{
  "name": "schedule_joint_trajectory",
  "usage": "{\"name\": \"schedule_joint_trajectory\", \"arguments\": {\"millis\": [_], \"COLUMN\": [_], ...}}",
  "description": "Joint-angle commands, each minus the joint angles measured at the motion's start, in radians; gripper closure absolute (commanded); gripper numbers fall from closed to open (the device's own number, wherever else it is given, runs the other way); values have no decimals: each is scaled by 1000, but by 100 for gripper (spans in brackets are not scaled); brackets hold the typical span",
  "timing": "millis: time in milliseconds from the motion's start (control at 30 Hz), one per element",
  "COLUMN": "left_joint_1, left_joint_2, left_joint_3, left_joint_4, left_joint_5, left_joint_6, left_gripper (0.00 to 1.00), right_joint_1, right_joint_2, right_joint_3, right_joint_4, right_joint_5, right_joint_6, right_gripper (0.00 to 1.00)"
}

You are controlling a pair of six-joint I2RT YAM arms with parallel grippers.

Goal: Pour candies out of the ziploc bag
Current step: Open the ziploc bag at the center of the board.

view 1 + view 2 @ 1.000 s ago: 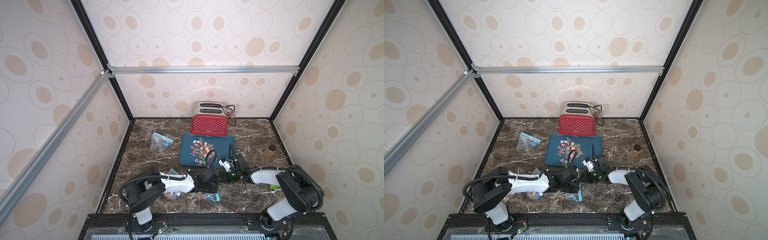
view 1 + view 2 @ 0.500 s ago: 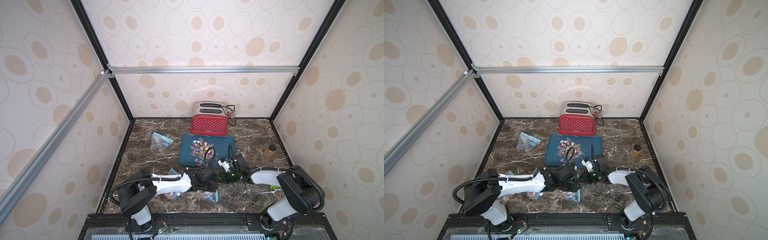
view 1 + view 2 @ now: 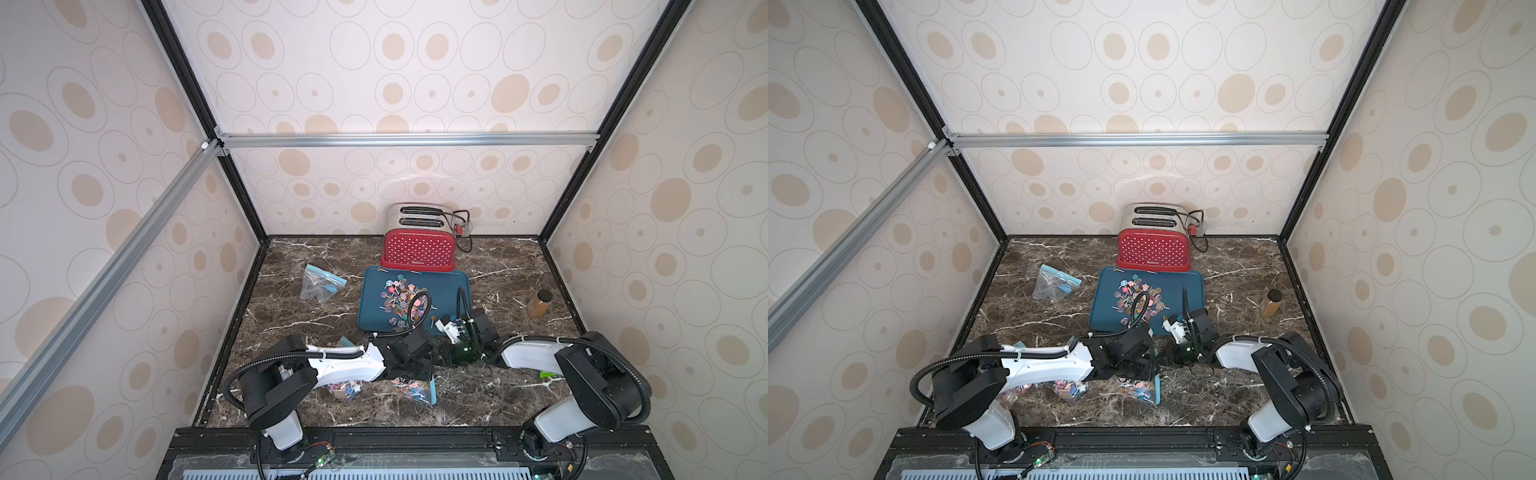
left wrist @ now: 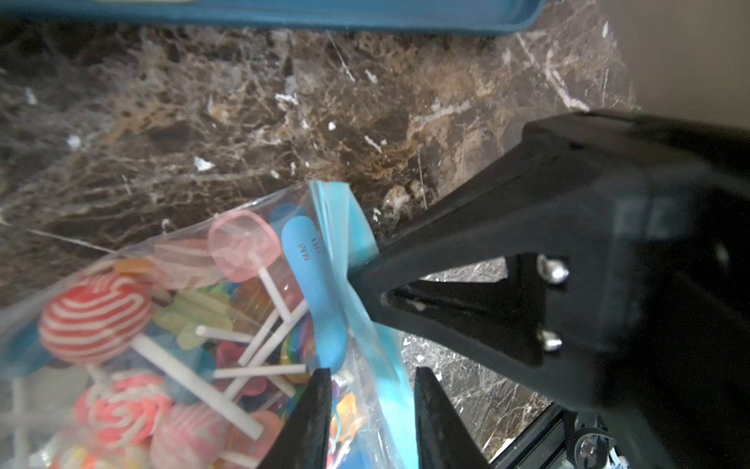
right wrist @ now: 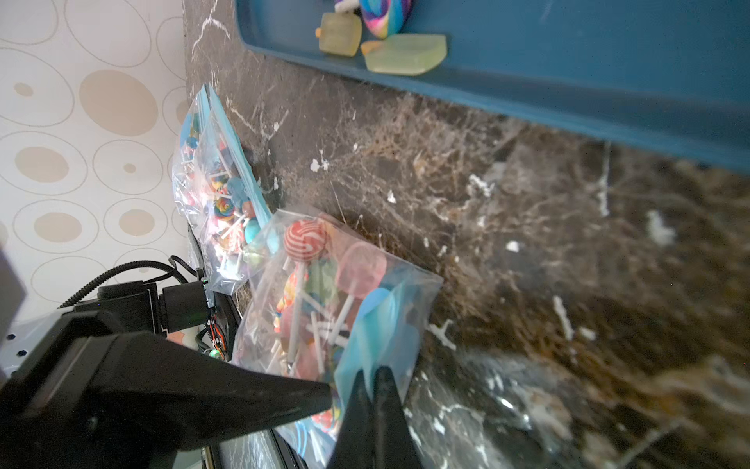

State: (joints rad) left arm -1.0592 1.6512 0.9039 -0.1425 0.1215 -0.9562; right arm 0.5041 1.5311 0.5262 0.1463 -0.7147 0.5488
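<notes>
Blue rim of ziploc bag point(image 5: 308, 308) pinched with right end effector point(image 5: 371, 373) pressed together, straddled with left end effector point(image 4: 371, 377) spread. Resting on bench point(image 4: 243, 122), candies point(image 4: 95, 316) inside, just short of tray point(image 5: 568, 61). Judged: one batch point(image 3: 399, 297) on tray, this pour not begun.

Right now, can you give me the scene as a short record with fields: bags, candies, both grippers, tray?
held bag: clear plastic ziploc bag with blue zip strip, full of lollipop candies, resting on the dark marble table
right gripper: shut on that bag's blue strip
left gripper: open, jaws on either side of the same strip
tray: flat blue tray, loose candies on it
other bags: second full bag nearby; clear bag left of the tray looks empty
</notes>
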Motion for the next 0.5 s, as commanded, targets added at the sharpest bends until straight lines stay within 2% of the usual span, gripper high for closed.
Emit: {"name": "schedule_joint_trajectory", "arguments": {"millis": [0,467], "left_joint_1": [8,15], "left_joint_2": [15,41], "left_joint_3": [28,17], "left_joint_4": [8,21], "left_joint_5": [-21,-28], "left_joint_6": [11,-1], "left_gripper": [66,74], "right_joint_1": [14,16], "right_joint_2": [-16,-24], "right_joint_3": [-14,-23], "right_joint_4": [8,10], "right_joint_5": [-19,-17], "right_joint_6": [-14,-16], "right_gripper": [100,100]}}
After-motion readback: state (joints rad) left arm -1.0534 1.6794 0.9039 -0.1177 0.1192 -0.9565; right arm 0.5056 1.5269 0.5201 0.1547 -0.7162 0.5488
